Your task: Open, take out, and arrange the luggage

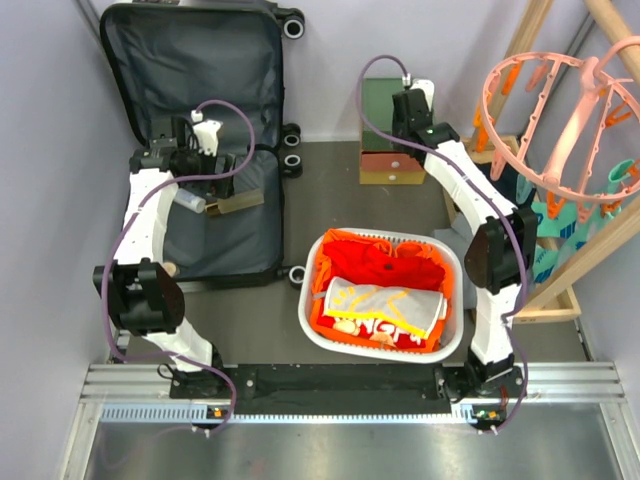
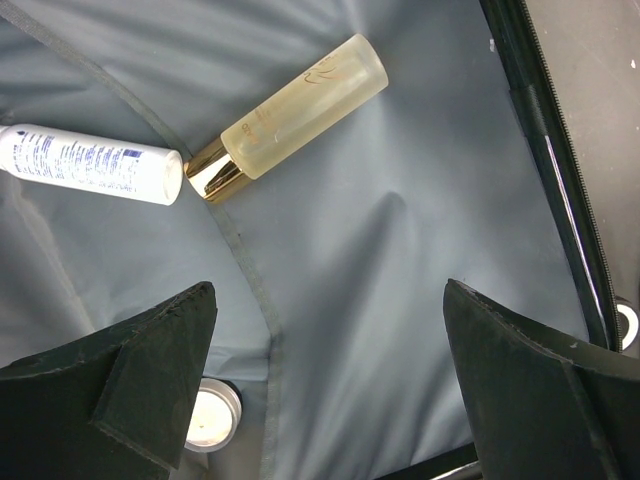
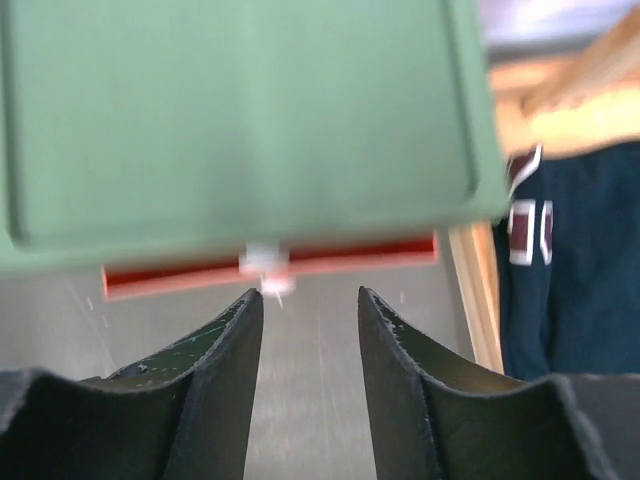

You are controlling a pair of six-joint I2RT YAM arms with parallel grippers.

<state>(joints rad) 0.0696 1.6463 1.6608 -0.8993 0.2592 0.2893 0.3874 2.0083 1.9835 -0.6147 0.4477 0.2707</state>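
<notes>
1. While its lid leans upright against the back wall, the luggage lies open at the far-left corner of the table, its base flat and its grey lining showing.
2. On that lining lie a frosted bottle with a gold cap and a white bottle with blue print, end to end and close together. A small white round jar sits apart, beside one finger.
3. Left gripper hovers over the base, jaws wide apart and empty, with the black zip rim off to one side.
4. Right gripper, jaws narrowly parted and holding nothing, points at the green drawer box, just short of the white knob on its red drawer front.
5. White laundry basket, full of red and orange clothes, stands mid-table. Bare grey surface lies between it, the luggage and the box.
6. Pink peg hanger and wooden rack crowd the right edge.
</notes>
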